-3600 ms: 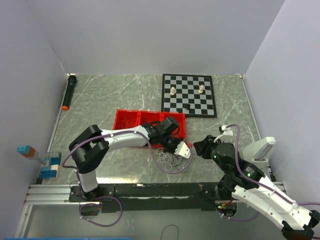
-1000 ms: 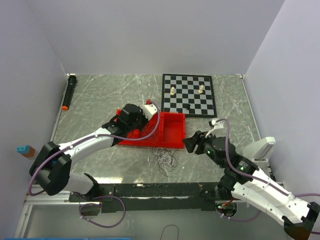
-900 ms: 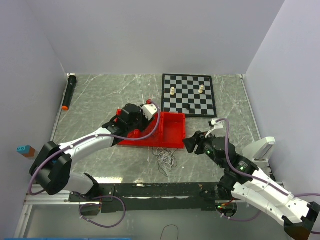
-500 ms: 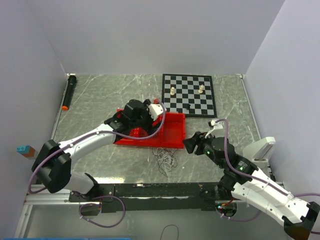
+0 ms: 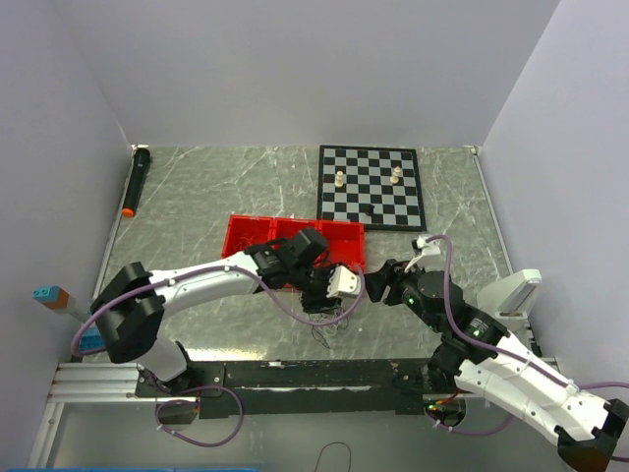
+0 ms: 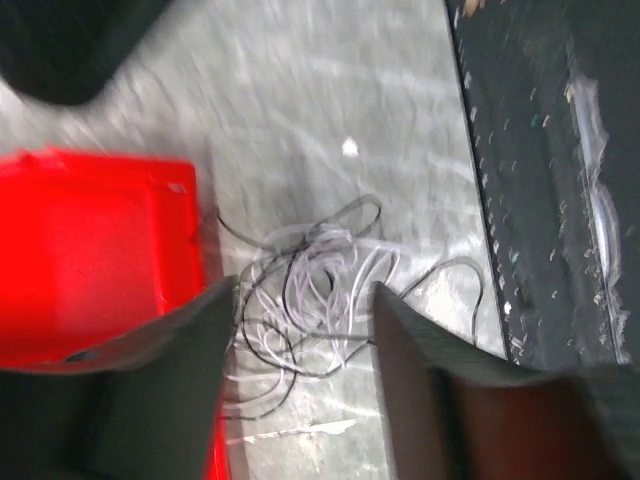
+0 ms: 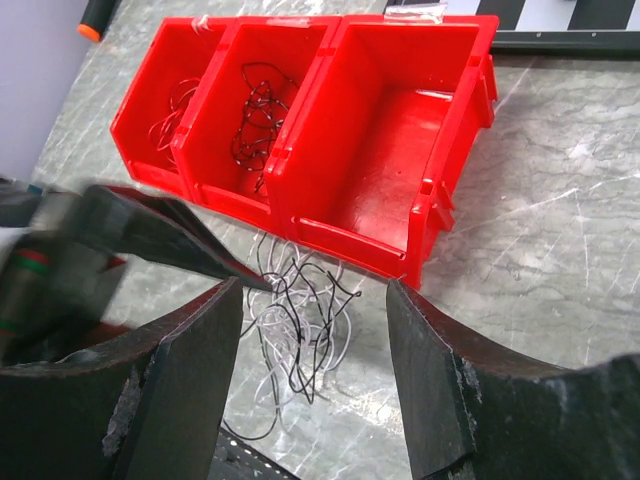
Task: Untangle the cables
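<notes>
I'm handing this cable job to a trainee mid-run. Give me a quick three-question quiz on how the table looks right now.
1. True or false: the red bin's compartment nearest the chessboard is empty.
2. Where does the loose white-and-black tangle of cables lie?
A) on the chessboard
B) on the table, just in front of the red bin
C) hanging off the table's near edge
3. Fill in: the left gripper hangs over the tangle with its jaws ____ (open or shut).

Key
1. True.
2. B.
3. Open: in the left wrist view, one jaw shows on each side of the tangle.
</notes>
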